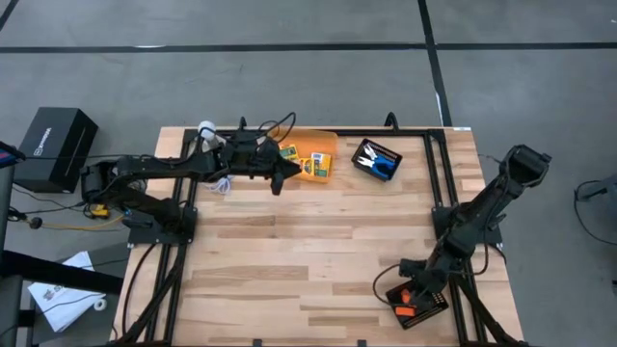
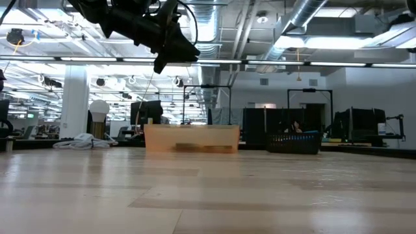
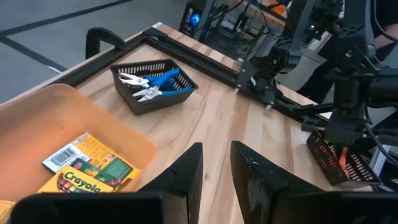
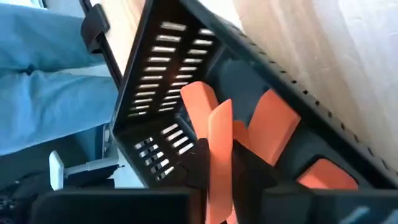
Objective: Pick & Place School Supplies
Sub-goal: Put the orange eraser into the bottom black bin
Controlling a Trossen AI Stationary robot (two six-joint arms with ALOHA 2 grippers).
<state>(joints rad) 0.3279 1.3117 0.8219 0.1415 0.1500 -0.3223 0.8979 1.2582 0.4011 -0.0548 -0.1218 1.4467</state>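
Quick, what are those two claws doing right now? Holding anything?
Left gripper: slightly open, empty, above the orange bin.
Right gripper: closed on an orange piece inside the black tray.

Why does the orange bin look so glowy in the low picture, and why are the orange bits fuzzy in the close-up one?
Low view: ceiling lights behind shine through the see-through orange bin, and the table reflects them. Right wrist view: the orange pieces sit very close to the camera, so they look soft and out of focus.
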